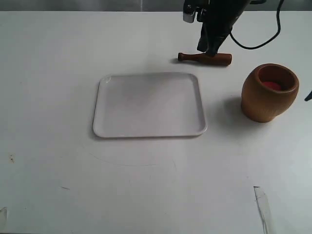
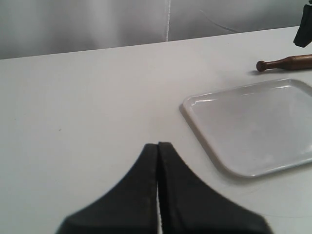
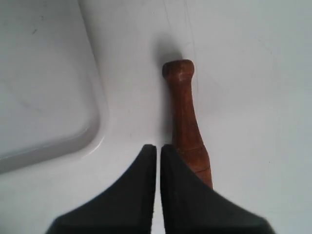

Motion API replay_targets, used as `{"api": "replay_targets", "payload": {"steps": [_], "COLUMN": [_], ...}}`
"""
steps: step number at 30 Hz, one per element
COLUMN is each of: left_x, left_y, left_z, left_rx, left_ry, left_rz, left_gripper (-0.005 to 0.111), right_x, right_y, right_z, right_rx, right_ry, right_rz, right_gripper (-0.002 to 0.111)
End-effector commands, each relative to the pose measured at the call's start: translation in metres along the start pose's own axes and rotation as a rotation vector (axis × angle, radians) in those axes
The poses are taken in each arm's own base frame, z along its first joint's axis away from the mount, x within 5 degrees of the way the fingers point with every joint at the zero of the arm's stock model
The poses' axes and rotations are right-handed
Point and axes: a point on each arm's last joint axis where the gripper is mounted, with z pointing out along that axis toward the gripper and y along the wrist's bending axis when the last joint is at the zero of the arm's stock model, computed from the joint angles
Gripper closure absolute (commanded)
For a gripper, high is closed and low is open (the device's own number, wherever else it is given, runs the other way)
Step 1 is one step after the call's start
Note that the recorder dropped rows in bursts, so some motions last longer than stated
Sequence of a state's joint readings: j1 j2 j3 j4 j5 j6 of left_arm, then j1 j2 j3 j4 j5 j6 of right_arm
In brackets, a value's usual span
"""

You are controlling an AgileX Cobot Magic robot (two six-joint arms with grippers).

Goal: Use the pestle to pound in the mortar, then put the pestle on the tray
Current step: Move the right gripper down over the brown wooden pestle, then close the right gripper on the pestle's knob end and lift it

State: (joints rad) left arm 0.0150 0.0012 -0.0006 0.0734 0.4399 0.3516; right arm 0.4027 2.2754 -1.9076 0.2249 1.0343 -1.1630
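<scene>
The pestle (image 1: pixel 204 58) lies flat on the white worktop (image 1: pixel 146 185), just past the back edge of the tray (image 1: pixel 148 105). The mortar (image 1: pixel 269 92) stands upright to the right of the tray, red inside. The right pincer (image 3: pixel 157 147) hangs over the pestle's thick end, its fingers pressed together and holding nothing. The left pincer (image 2: pixel 158 145) is pressed together too, well away from the tray.

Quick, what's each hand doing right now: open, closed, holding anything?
Left hand: closed, holding nothing.
Right hand: closed, holding nothing; the pestle lies loose beside it.
</scene>
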Motion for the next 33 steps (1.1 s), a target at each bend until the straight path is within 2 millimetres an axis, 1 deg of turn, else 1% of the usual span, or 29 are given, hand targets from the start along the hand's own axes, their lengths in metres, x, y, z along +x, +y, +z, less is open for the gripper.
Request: {"api": "replay_targets", "payload": {"steps": [1, 4, 7, 14, 17, 21, 27, 33], "left_x": [0.000, 0.000, 0.000, 0.000, 0.000, 0.000, 0.000, 0.000], "left_y": [-0.001, -0.001, -0.001, -0.001, -0.001, -0.001, -0.001, -0.001], "left_z": [0.000, 0.000, 0.000, 0.000, 0.000, 0.000, 0.000, 0.000], "left_rx": [0.008, 0.008, 0.008, 0.008, 0.008, 0.008, 0.008, 0.008], "left_ry": [-0.007, -0.007, -0.007, -0.007, -0.007, -0.007, -0.007, -0.007], "left_rz": [-0.012, -0.012, -0.012, -0.012, -0.012, -0.012, -0.012, -0.012], "left_gripper": [0.107, 0.107, 0.107, 0.107, 0.107, 0.107, 0.107, 0.107], "right_x": [-0.010, -0.017, -0.020, -0.018, -0.013, -0.011, -0.007, 0.004], "right_y": [-0.001, -0.004, -0.003, -0.004, -0.003, -0.003, -0.006, -0.007], "right_z": [0.014, 0.023, 0.029, 0.044, 0.056, 0.067, 0.070, 0.082], "right_rx": [0.045, 0.110, 0.126, 0.132, 0.116, 0.120, 0.130, 0.104], "right_ry": [-0.024, -0.046, -0.057, -0.037, -0.013, -0.008, -0.010, 0.008], "right_rz": [-0.052, -0.061, -0.052, -0.065, -0.071, -0.071, -0.056, 0.017], "right_gripper": [0.089, 0.073, 0.064, 0.064, 0.064, 0.064, 0.065, 0.069]}}
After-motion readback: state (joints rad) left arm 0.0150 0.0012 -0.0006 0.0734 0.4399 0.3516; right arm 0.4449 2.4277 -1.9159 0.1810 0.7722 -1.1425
